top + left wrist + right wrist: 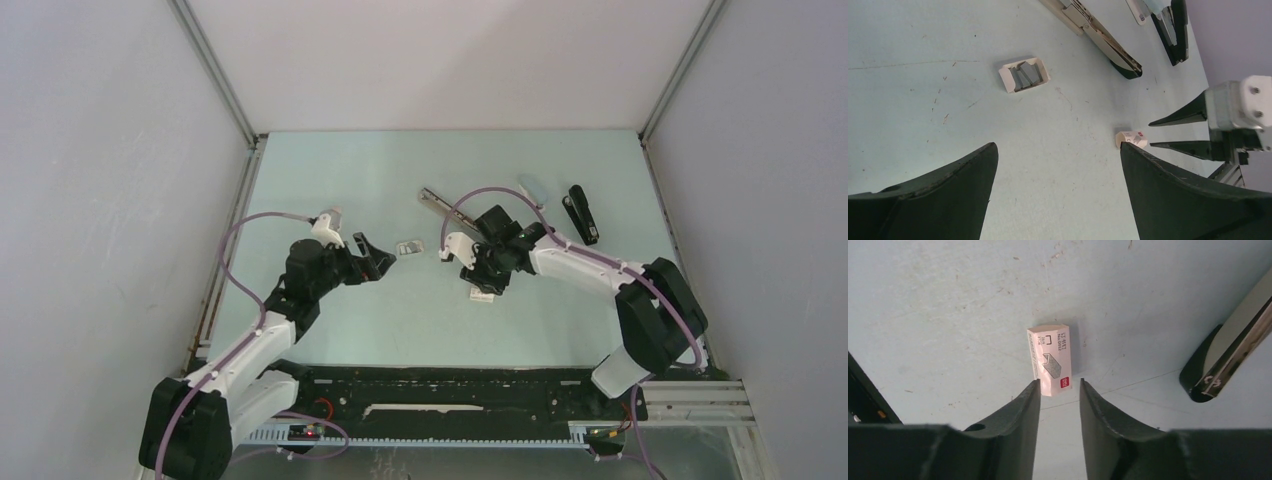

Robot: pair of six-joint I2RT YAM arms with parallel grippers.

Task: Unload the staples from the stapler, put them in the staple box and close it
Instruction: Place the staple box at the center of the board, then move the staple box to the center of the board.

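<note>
1. Grippers. My left gripper [1058, 147] is spread wide with nothing between its fingers. My right gripper [1059, 384] has its fingers a narrow gap apart and pinches nothing that I can see.
2. Location. The staples [1024, 75] in sight are grey strips in a small white tray [1006, 80]. The tray lies to the near-left of the opened stapler [1104, 39] and apart from it. I cannot tell whether any strip sits in the stapler's rail.
3. Risk, right side. My right fingertips sit just at the end of a small pink staple box [1049, 359], on the near side of the stapler's dark end. Closing here would take cardboard, not staples, and the light box would likely skid or crush.
4. Risk, left side. The tray is light and open-topped, and it lies between my left gripper and the stapler. A careless reach toward the stapler could knock it and scatter the strips.
5. Risk, stapler. Neither gripper braces it. A pull at its rail would probably drag the whole body across the table [330, 180].
6. Orientation. The strips lie flat, side by side. Their long axis appears to run across the tray's short side, though they are too small to be sure. In the top view the stapler's long axis runs from far-left to near-right, with its dark end toward my right arm.
</note>
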